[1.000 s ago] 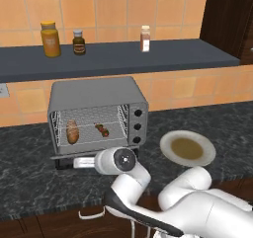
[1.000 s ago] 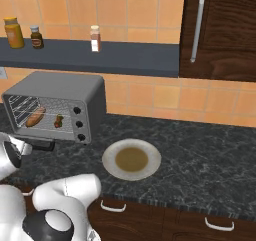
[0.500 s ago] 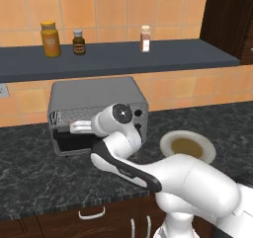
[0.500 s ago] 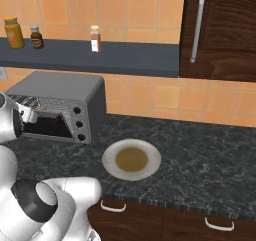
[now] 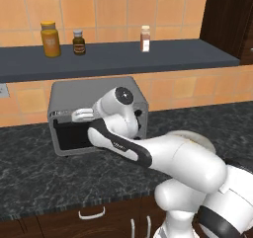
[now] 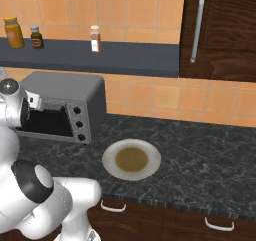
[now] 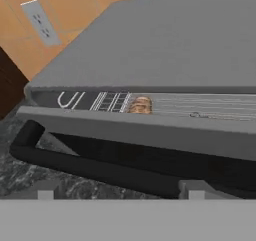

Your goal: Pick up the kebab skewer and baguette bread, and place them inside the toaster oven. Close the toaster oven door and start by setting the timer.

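- The toaster oven (image 5: 99,116) stands on the dark stone counter (image 6: 200,150) against the tiled wall, left of a round plate (image 6: 131,159) that now holds no food.
- The toaster oven door (image 7: 140,135) is nearly shut: in the hand view only a thin slot separates its top edge from the oven roof, presumably because the arm is pushing it up to close it.
- Through that slot the wire rack (image 7: 200,107) shows, with the golden-brown end of the baguette bread (image 7: 139,105) resting on it; the loaf lies inside because loading appears done.
- A thin dark trace further right on the rack may be the kebab skewer; it is too small to confirm.
- The gripper (image 5: 81,115) sits at the door's upper left edge in the left base view, the hand lying horizontal so that it bears on the panel rather than clasping it.
- Its two fingertips (image 7: 46,191) stand wide apart just below the black bar handle (image 7: 95,167), with nothing between them; they hold nothing.
- The black knobs (image 6: 78,124) on the oven's right side are untouched, so the timer step remains, by judgement, the last one.
- On the far shelf (image 5: 123,59) stand an orange jar (image 5: 50,39), a small dark bottle (image 5: 78,42) and a shaker (image 5: 145,38), clear of the work.
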Motion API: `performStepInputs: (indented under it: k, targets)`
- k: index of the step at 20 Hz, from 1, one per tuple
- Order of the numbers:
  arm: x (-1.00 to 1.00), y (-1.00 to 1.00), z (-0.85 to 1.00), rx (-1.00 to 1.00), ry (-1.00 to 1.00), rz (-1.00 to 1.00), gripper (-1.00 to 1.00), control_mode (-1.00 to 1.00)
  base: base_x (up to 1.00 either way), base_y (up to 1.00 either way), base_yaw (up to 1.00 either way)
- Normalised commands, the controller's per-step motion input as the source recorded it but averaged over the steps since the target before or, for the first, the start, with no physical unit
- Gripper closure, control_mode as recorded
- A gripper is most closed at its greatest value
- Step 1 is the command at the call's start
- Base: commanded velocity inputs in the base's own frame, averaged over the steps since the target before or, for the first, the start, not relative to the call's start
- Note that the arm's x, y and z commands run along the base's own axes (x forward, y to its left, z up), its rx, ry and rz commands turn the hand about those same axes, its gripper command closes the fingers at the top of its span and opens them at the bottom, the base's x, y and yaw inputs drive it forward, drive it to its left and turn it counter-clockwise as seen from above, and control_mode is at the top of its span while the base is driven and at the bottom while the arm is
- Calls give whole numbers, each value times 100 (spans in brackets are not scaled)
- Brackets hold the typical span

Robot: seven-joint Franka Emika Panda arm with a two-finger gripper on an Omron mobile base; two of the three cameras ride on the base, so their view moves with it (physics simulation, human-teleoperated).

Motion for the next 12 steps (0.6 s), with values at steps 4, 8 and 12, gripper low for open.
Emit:
performStepInputs:
  k: [4, 8, 12]
  targets:
    - [65, -15, -48, -1, -5, 6, -100, -100, 0, 0, 0]
    - [71, -17, -59, -1, 0, 3, -100, -100, 0, 0, 0]
    - [54, -21, -53, 0, 0, 2, -100, -100, 0, 0, 0]
